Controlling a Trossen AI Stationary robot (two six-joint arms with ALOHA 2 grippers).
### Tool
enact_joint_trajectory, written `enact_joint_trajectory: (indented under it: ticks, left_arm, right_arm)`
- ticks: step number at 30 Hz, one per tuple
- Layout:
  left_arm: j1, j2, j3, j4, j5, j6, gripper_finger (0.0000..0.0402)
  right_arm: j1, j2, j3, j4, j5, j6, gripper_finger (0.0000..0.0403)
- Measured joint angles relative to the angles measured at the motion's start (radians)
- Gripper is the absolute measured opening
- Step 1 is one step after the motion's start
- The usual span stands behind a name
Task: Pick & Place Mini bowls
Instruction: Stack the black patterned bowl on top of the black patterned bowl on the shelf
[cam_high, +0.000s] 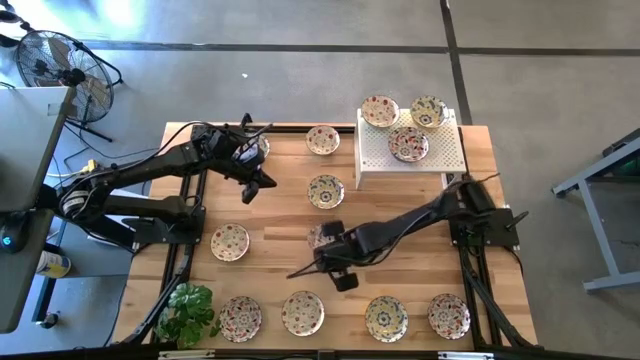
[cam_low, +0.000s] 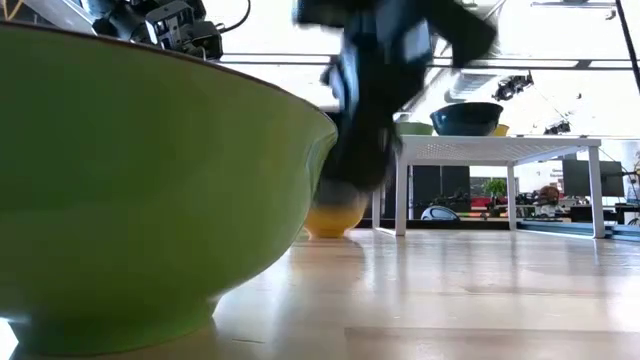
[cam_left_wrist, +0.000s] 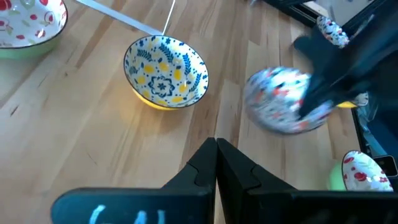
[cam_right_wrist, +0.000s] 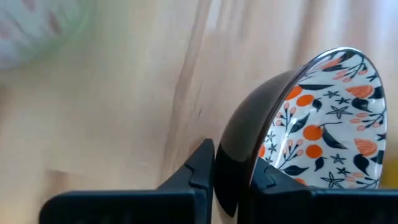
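No legible text, brand, no. or sign in any view. Only marks: pale blue scrawl on the dark block (cam_left_wrist: 124, 208) at base of the left wrist cam's fingers, unreadable. Bowl patterns are floral, no lettering.

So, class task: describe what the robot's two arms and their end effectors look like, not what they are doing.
Both arms are dark, nearly black, jointed links with black cables trailing beside them. The left end effector has two flat, angular black fingers; faint pale scribbled markings show on the body behind them. The right end effector has matching black fingers.
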Motion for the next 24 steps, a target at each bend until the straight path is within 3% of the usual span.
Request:
enact_joint_trajectory:
  ticks: [6, 10, 17, 24]
  left_arm:
    - [0.000, 0.000, 0.000, 0.077, -0.003, 0.000, 0.0001]
    - [0.000, 0.000, 0.000, 0.133, -0.009, -0.001, 0.0001]
    - [0.000, 0.001, 0.000, 0.168, -0.047, -0.001, 0.0001]
    - [0.000, 0.001, 0.000, 0.168, -0.123, -0.016, 0.0001]
  right_arm:
    - [-0.009, -0.117, 0.128, -0.230, 0.080, 0.089, 0.0014]
    - [-0.035, -0.164, 0.292, -0.440, 0.135, 0.139, 0.0016]
    - [-0.174, -0.167, 0.545, -0.866, 0.233, 0.187, 0.0024]
    - [-0.384, -0.266, 0.466, -0.878, 0.245, 0.174, 0.0023]
